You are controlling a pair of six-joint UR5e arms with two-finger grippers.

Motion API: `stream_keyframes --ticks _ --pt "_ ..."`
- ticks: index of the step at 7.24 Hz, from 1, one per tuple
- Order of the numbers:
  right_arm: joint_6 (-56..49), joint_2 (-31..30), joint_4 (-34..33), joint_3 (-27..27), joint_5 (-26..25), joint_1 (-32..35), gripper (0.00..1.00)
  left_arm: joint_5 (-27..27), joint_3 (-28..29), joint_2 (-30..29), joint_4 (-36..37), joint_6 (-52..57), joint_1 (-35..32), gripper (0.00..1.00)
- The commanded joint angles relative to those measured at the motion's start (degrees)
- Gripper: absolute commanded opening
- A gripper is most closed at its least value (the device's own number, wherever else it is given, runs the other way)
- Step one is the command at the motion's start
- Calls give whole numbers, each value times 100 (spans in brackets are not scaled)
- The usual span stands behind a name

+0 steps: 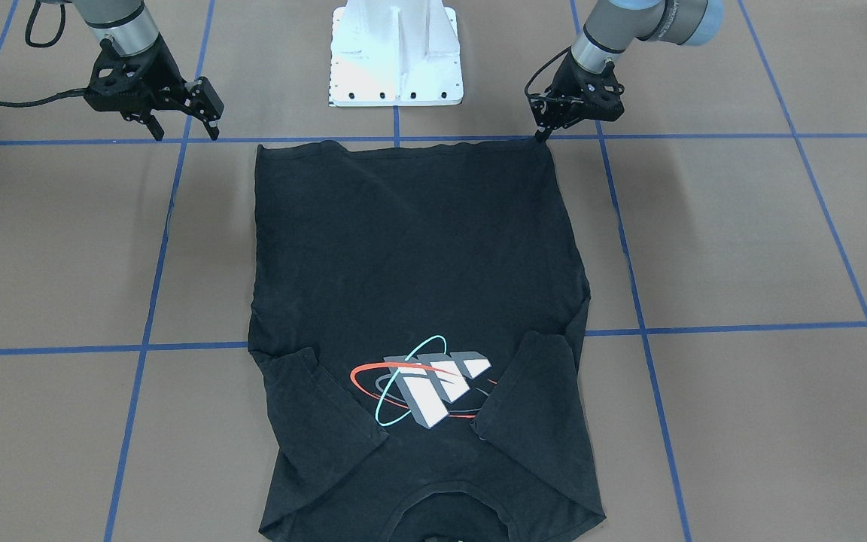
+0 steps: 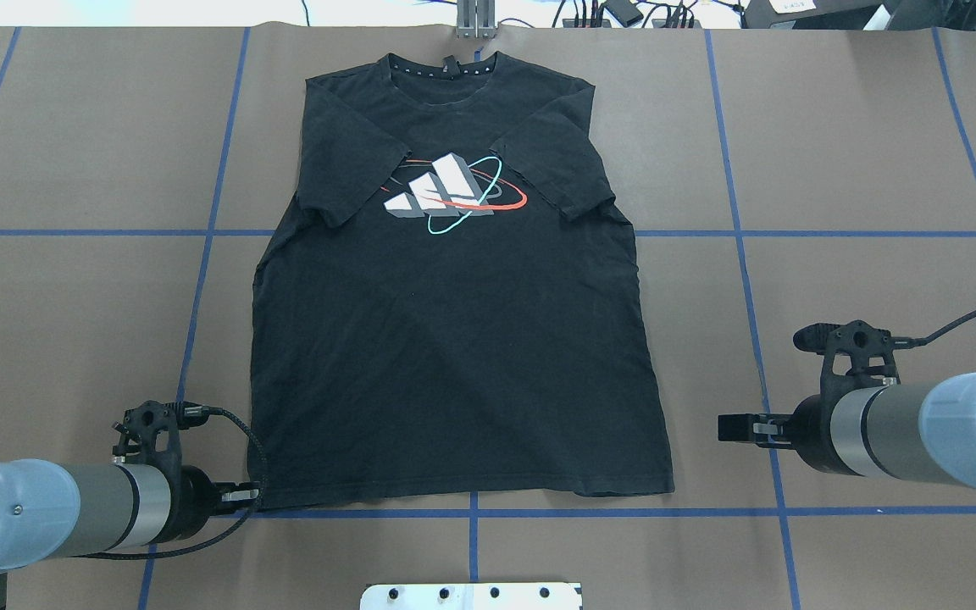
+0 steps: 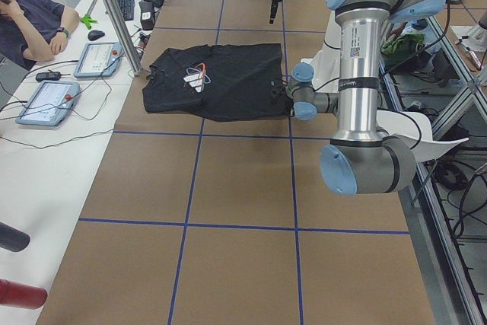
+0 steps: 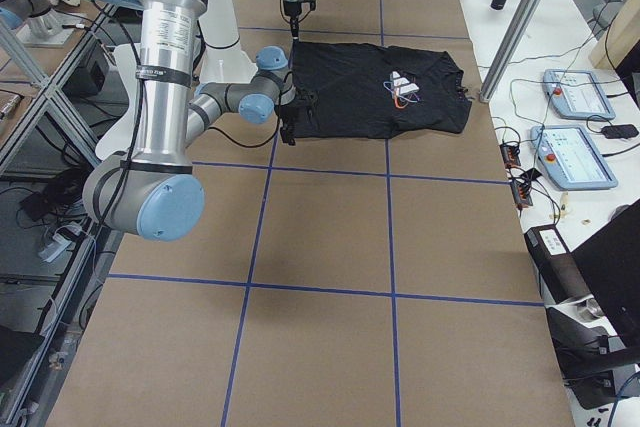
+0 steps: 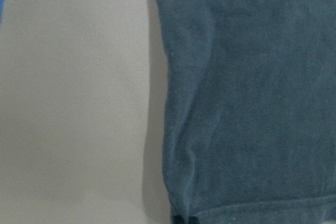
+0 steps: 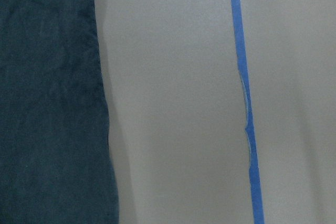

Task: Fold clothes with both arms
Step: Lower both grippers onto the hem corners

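Note:
The black T-shirt (image 1: 418,256) lies flat on the brown table, print up, sleeves folded in over the chest, collar away from the robot; it also shows in the overhead view (image 2: 454,356). My left gripper (image 1: 540,135) is low at the hem corner on my left (image 2: 252,493), its fingers drawn together to one point and shut on the corner's edge. The left wrist view shows that hem corner (image 5: 247,103). My right gripper (image 1: 185,129) (image 2: 723,426) is open and empty, above the table beside the other hem corner, clear of the cloth. The right wrist view shows the shirt's side edge (image 6: 47,103).
The white pedestal base (image 1: 396,53) stands just behind the hem. Blue tape lines (image 2: 738,237) grid the table. At the far edge beyond the collar are a metal post (image 3: 114,13), control tablets (image 3: 46,100) and a seated person (image 3: 30,20).

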Motion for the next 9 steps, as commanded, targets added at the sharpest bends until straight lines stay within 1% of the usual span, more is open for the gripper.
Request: stream_keyframes --ticks 1,2,3,4,5,6,7,8,9 --pt "386 7 592 -313 -335 -346 100 30 -56 14 -3 -63 0 0" --pt "623 33 1006 -629 -772 -635 100 65 -65 14 -12 -63 0 0" --pt "652 60 992 -623 -924 -786 99 109 -74 14 -12 -63 0 0" --pt "652 69 957 -649 -935 -857 99 162 -74 14 -20 -63 0 0" --pt "652 86 809 -658 -1022 -919 98 240 -74 14 -21 -55 17 0" --pt "652 278 477 -658 -1057 -963 97 250 -83 14 -21 -54 26 0" --pt "652 732 -118 -676 -1075 -1042 96 267 -118 14 -21 -63 26 0" --pt "661 946 -298 -780 -1223 -1164 92 268 -170 23 -12 -63 26 0" --pt "661 974 -274 -938 -1373 -1305 87 268 -179 23 -12 -63 26 0"
